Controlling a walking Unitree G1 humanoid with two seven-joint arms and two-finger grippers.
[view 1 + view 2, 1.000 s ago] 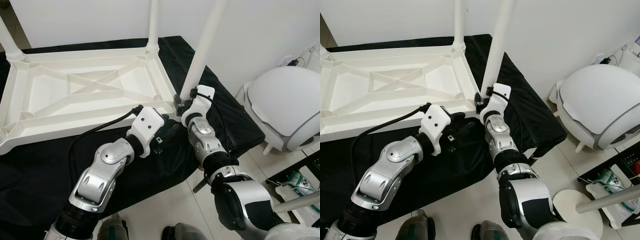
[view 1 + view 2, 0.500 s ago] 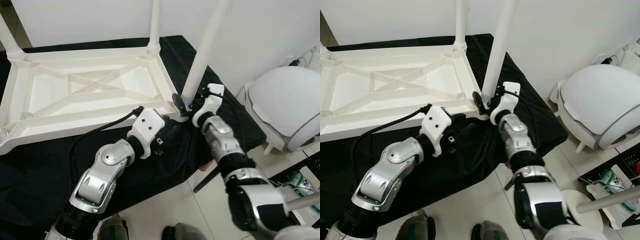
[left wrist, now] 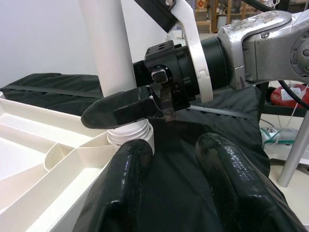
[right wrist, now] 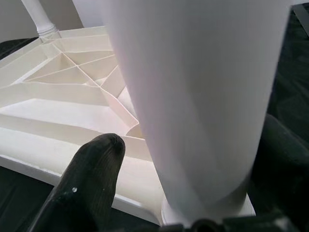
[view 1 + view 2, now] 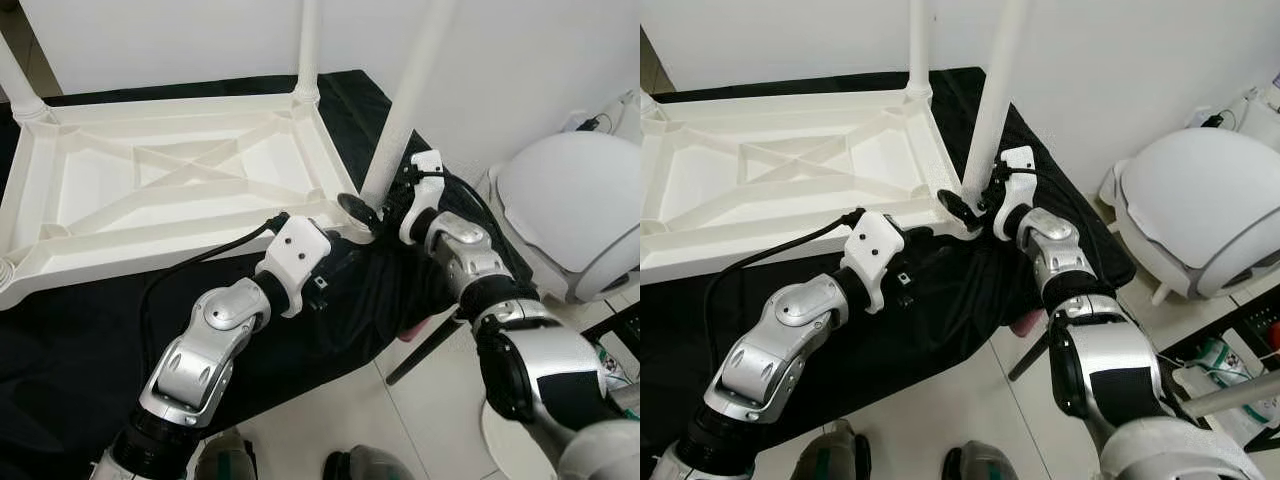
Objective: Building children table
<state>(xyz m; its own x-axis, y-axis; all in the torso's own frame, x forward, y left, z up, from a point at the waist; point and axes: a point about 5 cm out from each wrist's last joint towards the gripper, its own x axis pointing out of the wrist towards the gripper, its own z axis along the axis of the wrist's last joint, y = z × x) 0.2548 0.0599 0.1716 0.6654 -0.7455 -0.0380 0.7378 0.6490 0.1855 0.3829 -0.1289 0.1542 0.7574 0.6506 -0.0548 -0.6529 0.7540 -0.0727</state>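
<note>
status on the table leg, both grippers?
Right gripper open around white leg at its corner socket. Left gripper open above black cloth beside table frame. Nothing blocking.

black-draped bench (image 5: 60, 330), upturned white tabletop (image 5: 150, 185)

One white tabletop (image 5: 170, 190) lies upside down on one black cloth (image 5: 60, 340). Three white legs stand up from the tabletop's corners: one at the far left (image 5: 18, 85), one at the far right (image 5: 308, 50), and one at the near right (image 5: 410, 90). Two grippers work at that near right corner, the left gripper (image 3: 174, 179) and the right gripper (image 5: 375, 205). One white domed thing (image 5: 570, 215) sits right of the tabletop.
</note>
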